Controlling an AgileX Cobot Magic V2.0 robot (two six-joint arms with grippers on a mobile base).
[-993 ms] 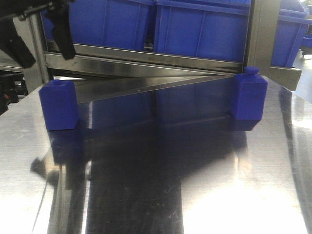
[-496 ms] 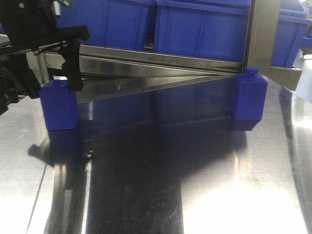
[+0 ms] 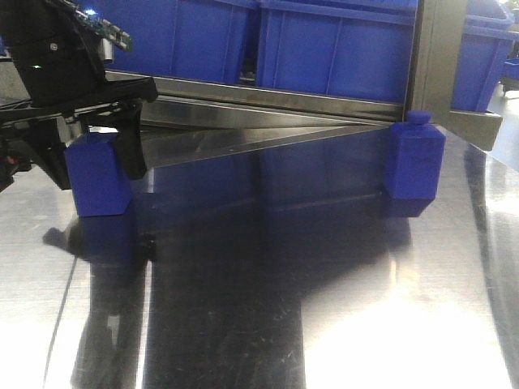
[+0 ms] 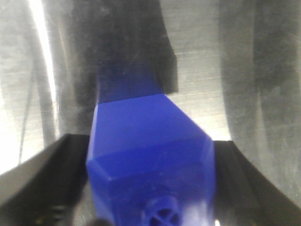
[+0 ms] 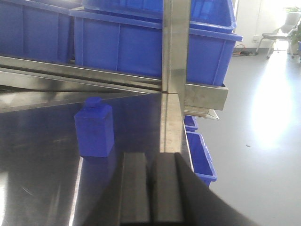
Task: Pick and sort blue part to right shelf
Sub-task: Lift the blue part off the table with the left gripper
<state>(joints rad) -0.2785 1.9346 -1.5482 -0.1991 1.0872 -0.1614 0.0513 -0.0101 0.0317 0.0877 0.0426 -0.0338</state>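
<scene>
Two blue parts stand upright on the steel table (image 3: 324,308). The left blue part (image 3: 96,190) sits between the black fingers of my left gripper (image 3: 99,177), which is open and straddles it. In the left wrist view this part (image 4: 150,141) fills the gap of the left gripper (image 4: 150,188), with a sliver of table showing beside the left finger (image 4: 42,179). The other blue part (image 3: 413,162) stands at the far right by the right shelf's post (image 3: 434,57). My right gripper (image 5: 151,188) is shut and empty, in front of that part (image 5: 94,127).
The right shelf's steel front rail (image 3: 268,101) runs along the table's far edge, with large blue bins (image 3: 332,49) above it. A steel bracket (image 5: 207,96) sticks out at the table's right corner. Smaller blue bins (image 5: 200,155) sit low beyond the right edge.
My left gripper has come down from above the shelf rail and now has its fingers on either side of the left blue part. Neither blue part has moved.
</scene>
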